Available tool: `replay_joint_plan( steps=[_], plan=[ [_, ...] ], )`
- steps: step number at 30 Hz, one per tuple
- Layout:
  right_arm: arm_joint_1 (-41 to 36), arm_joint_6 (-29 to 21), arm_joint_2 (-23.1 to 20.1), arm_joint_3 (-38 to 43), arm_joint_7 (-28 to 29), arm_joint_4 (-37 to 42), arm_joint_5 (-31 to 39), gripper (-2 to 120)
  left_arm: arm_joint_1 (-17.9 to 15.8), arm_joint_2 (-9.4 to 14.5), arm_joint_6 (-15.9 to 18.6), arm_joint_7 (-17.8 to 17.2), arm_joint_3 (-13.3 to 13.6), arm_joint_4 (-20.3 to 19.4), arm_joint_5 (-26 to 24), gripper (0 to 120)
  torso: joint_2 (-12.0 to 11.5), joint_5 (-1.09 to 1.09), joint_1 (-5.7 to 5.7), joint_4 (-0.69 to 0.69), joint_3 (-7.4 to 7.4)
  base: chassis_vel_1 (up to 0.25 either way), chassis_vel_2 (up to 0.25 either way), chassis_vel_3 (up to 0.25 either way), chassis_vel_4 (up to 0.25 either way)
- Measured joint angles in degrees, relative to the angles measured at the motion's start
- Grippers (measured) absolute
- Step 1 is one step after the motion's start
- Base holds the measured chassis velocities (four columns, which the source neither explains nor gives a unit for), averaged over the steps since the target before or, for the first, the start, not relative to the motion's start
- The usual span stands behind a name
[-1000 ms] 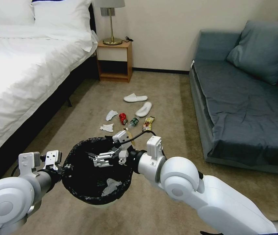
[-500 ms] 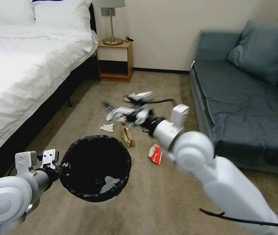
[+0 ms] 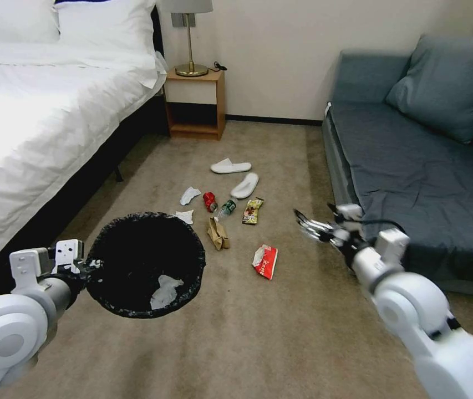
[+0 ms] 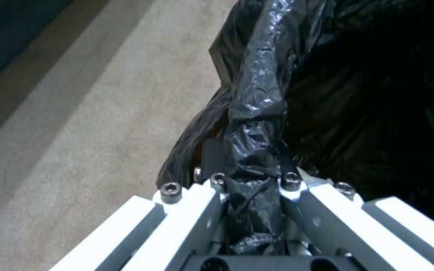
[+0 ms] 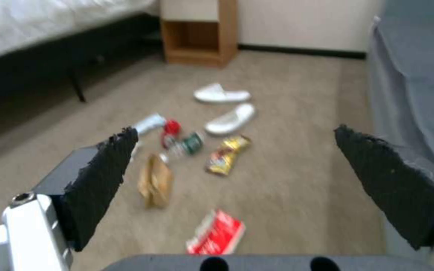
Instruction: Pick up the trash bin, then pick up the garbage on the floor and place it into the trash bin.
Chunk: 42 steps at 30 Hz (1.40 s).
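Note:
My left gripper (image 3: 87, 266) is shut on the rim of the trash bin (image 3: 120, 244), holding it above the carpet; the left wrist view shows the fingers clamped on the black bag's rim (image 4: 257, 113). A white tissue (image 3: 164, 290) lies inside the bin. My right gripper (image 3: 309, 225) hangs open and empty beside the sofa, to the right of the garbage. On the floor lie a red-white wrapper (image 3: 265, 261), a brown paper bag (image 3: 218, 234), a gold wrapper (image 3: 252, 210), a green bottle (image 3: 226, 208), a red can (image 3: 209, 201) and two tissues (image 3: 189, 195). Beyond them lie two white slippers (image 3: 245, 185).
A bed (image 3: 42, 122) runs along the left and a blue-grey sofa (image 3: 413, 183) along the right. A wooden nightstand (image 3: 195, 102) with a lamp stands at the far wall. Bare carpet (image 3: 280, 332) stretches in front of the litter.
My right gripper has pulled out from over the bin's mouth, swept across the litter and swung right to the sofa side. The bin has shifted a little to the left.

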Motion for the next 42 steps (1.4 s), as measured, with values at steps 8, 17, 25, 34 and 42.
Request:
replay_joint_plan(
  steps=[8,17,25,34,42],
  plan=[
    [-6.91,1.57,3.58,5.05,-1.9,1.67,-4.04,100,0.82,-0.51,0.01,3.6,-0.29,-0.74,4.41,2,0.0,-0.01,0.0,0.01,0.0,0.0,0.0,0.0,0.0],
    [-9.71,1.89,8.91,7.28,-2.07,2.94,-5.77,100,1.07,-1.35,-0.01,4.81,-0.47,-1.19,5.63,2,0.0,-0.01,0.0,0.02,0.02,-0.096,0.11,0.094,-0.095],
    [-10.87,2.47,10.17,7.97,-2.61,3.07,-6.59,100,1.1,-2.1,-0.01,4.82,-0.17,-1.37,5.65,2,0.0,-0.02,0.01,0.01,0.02,-0.134,0.133,0.117,-0.127],
    [-12.33,3.23,11.16,8.03,-3.28,3.24,-7.48,100,1.26,-2.37,-0.01,4.65,-0.27,-1.63,5.55,2,0.0,-0.02,0.0,0.02,0.01,-0.1,0.11,0.097,-0.106],
    [-12.65,3.63,11.82,7.3,-3.64,3.24,-8.1,100,1.32,-2.4,-0.01,4.64,-0.43,-1.82,5.38,2,0.0,-0.01,0.0,0.01,0.01,-0.136,0.113,0.139,-0.117]
  ],
)
